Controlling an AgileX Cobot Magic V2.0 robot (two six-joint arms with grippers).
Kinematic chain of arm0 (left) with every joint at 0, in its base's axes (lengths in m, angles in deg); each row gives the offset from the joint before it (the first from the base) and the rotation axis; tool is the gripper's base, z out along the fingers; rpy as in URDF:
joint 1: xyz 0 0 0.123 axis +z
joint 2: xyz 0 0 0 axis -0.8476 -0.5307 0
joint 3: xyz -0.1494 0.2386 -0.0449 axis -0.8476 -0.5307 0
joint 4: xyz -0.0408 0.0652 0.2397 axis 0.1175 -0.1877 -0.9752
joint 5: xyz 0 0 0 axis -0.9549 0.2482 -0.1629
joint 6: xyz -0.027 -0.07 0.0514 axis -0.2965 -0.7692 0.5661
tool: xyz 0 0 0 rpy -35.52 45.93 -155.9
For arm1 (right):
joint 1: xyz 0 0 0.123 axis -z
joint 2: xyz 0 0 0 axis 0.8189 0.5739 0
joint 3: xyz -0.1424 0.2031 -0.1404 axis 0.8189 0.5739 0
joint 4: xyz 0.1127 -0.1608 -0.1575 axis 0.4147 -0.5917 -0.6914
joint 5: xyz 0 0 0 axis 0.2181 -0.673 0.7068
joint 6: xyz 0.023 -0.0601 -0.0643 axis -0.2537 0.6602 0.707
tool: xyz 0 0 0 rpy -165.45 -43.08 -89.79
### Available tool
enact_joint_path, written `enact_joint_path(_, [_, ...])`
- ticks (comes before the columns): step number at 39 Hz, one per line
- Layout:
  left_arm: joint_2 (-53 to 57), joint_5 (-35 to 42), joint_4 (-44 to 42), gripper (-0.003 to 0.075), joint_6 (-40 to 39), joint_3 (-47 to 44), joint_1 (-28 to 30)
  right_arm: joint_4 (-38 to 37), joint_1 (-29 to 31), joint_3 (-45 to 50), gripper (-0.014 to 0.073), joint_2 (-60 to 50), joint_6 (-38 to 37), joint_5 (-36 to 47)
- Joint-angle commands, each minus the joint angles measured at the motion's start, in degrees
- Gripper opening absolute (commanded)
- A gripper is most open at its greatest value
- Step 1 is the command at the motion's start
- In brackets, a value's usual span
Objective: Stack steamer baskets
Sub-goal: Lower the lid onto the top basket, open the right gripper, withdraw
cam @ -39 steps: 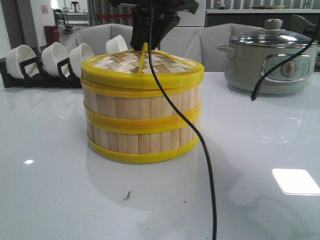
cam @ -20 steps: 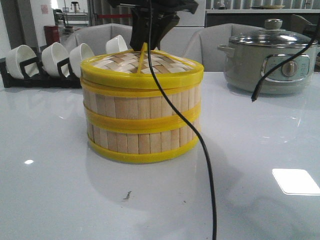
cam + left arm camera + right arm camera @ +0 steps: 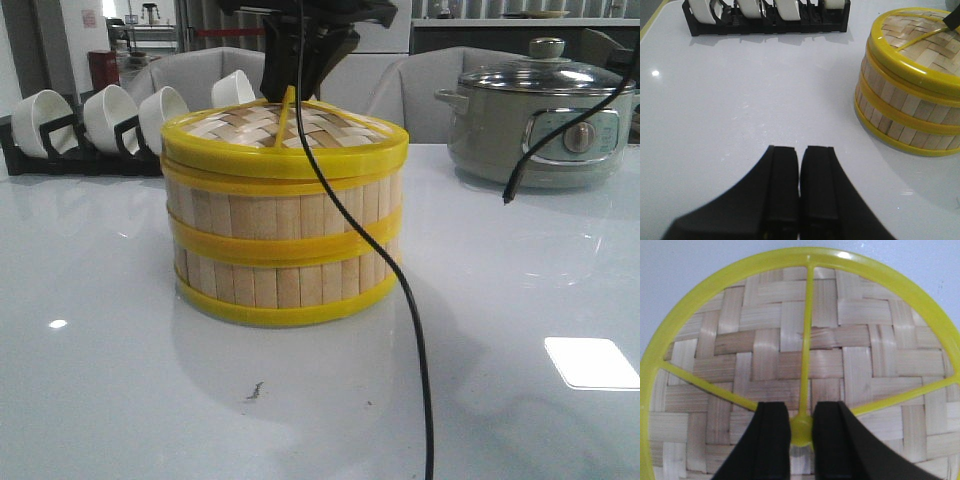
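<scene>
The two steamer baskets stand stacked in the middle of the table, the upper basket (image 3: 285, 208) on the lower basket (image 3: 285, 283). The flat woven lid (image 3: 250, 125) with a yellow rim lies on top. My right gripper (image 3: 297, 92) comes down from above and is shut on the lid's yellow centre knob (image 3: 801, 431), one finger on each side of it (image 3: 801, 410). My left gripper (image 3: 800, 150) is shut and empty over bare table, apart from the stack (image 3: 905, 95), which stands off to one side of it.
A black rack of white bowls (image 3: 90, 115) stands at the back left. A grey electric pot with a glass lid (image 3: 540, 120) sits at the back right. A black cable (image 3: 415, 330) hangs across the front of the stack. Grey chairs stand behind the table.
The lid still sits level on the upper basket. Both grippers stay where they were.
</scene>
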Motion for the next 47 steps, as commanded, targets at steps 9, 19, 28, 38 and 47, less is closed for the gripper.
enact_joint_path(9, [-0.48, 4.58, 0.63, 0.0088, -0.42, 1.68, -0.32, 1.61, -0.34, -1.88, 0.0060, -3.91, 0.13, 1.44])
enact_joint_path(19, [-0.48, 4.58, 0.63, 0.0088, -0.42, 1.68, -0.32, 1.61, -0.34, -1.88, 0.0286, -3.91, -0.11, 3.37])
enact_joint_path(28, [-0.48, 4.58, 0.63, 0.0088, -0.42, 1.68, -0.32, 1.56, -0.34, -1.88, 0.0405, -4.10, -0.11, 5.34])
enact_joint_path(38, [-0.48, 4.58, 0.63, 0.0088, -0.42, 1.68, -0.32, -1.08, -0.34, -1.88, 0.0405, -5.61, -0.11, 6.17])
enact_joint_path(47, [-0.48, 4.58, 0.63, 0.0088, -0.42, 1.68, -0.32, -9.84, 0.72, -1.88, 0.0401, -9.49, -0.11, 6.95])
